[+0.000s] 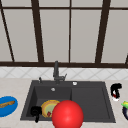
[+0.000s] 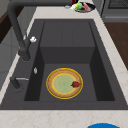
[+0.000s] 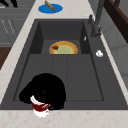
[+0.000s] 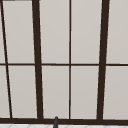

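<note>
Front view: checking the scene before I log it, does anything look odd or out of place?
Yes. A big red ball shows in front of the sink, near the camera, hiding part of the plate in the basin, odd among dishes.

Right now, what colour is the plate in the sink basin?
Orange plate with yellow rim and greenish centre; clearest in the left side view.

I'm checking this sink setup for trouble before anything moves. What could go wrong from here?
1. The right hand is curled round a small red-and-white thing over the counter just past the sink's right end; a loose hold could drop it.
2. The left hand hangs out in front of the counter, well away from the yellow-rimmed plate in the basin; a careless move may knock it.
3. A red ball hides part of the front view.
</note>
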Controlling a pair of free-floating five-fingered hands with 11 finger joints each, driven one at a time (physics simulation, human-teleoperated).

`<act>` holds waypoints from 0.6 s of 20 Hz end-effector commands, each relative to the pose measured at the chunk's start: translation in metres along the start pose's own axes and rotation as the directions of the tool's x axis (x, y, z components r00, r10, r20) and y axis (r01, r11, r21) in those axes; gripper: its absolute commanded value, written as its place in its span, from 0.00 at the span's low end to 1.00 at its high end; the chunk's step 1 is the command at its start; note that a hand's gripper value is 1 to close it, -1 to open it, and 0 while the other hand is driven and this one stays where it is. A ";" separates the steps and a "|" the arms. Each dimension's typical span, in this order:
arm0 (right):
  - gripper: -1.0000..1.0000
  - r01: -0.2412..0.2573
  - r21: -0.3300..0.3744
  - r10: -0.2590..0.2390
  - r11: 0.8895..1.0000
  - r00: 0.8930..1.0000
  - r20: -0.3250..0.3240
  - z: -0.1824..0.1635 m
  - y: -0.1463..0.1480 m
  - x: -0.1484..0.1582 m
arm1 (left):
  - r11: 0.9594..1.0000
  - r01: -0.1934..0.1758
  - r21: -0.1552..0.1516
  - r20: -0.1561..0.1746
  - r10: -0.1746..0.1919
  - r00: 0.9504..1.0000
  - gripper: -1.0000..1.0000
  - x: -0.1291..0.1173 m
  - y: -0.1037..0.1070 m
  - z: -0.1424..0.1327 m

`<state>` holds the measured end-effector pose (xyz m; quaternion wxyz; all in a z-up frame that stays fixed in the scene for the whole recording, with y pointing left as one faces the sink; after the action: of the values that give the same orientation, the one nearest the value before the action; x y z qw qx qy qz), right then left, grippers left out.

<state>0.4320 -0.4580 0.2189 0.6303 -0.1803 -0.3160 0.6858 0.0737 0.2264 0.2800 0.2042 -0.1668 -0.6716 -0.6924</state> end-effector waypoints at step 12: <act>1.00 0.023 0.021 -0.025 1.000 0.996 0.080 -0.075 0.012 -0.089 | 1.000 0.000 0.000 0.000 0.000 1.000 0.50 0.000 0.000 0.000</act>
<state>0.4865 -0.5178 0.1633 0.6341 -0.1689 -0.3185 0.6841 0.0737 0.2264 0.2800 0.2042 -0.1668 -0.6716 -0.6924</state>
